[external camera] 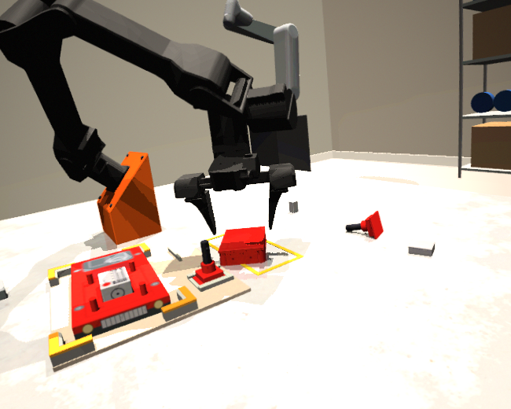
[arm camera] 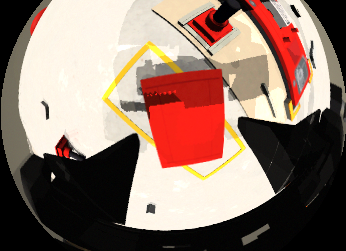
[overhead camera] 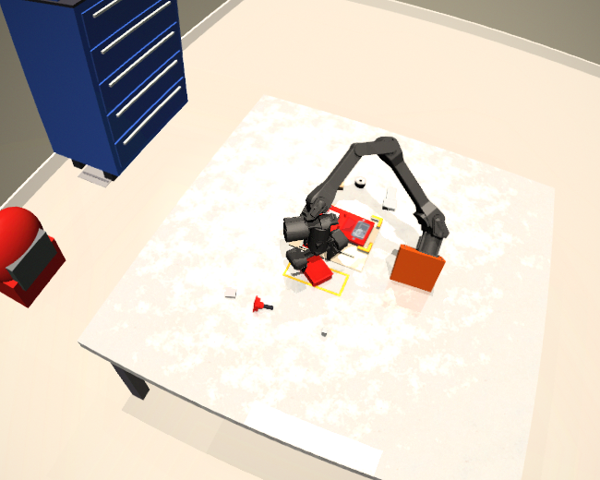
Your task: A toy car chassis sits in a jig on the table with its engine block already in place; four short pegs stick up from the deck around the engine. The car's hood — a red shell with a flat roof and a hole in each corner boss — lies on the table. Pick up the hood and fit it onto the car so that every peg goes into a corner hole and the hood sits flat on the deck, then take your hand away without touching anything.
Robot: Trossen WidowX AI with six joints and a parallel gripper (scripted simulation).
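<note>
The red hood [overhead camera: 318, 271] [external camera: 243, 245] [arm camera: 188, 128] lies roof up on the table, partly within the yellow outline [overhead camera: 345, 285] [external camera: 283, 246] [arm camera: 126, 79] and turned relative to it. My gripper [external camera: 243, 231] [arm camera: 191, 131] is open and empty, pointing down just above the hood, with one fingertip to each side of it. The red chassis [external camera: 80, 285] [arm camera: 280, 38] sits in the jig with yellow corner blocks [external camera: 179, 306]. The engine block [external camera: 114, 283] is on its deck, with pegs [external camera: 93, 304] standing around it. The hood's corner holes are hidden.
A red part with an upright black post [external camera: 204, 252] [arm camera: 227, 13] stands in a holder on the jig board, between chassis and hood. A similar red and black part [overhead camera: 260, 305] [external camera: 372, 226] lies on its side. Small grey blocks [overhead camera: 230, 293] [external camera: 421, 248] lie about.
</note>
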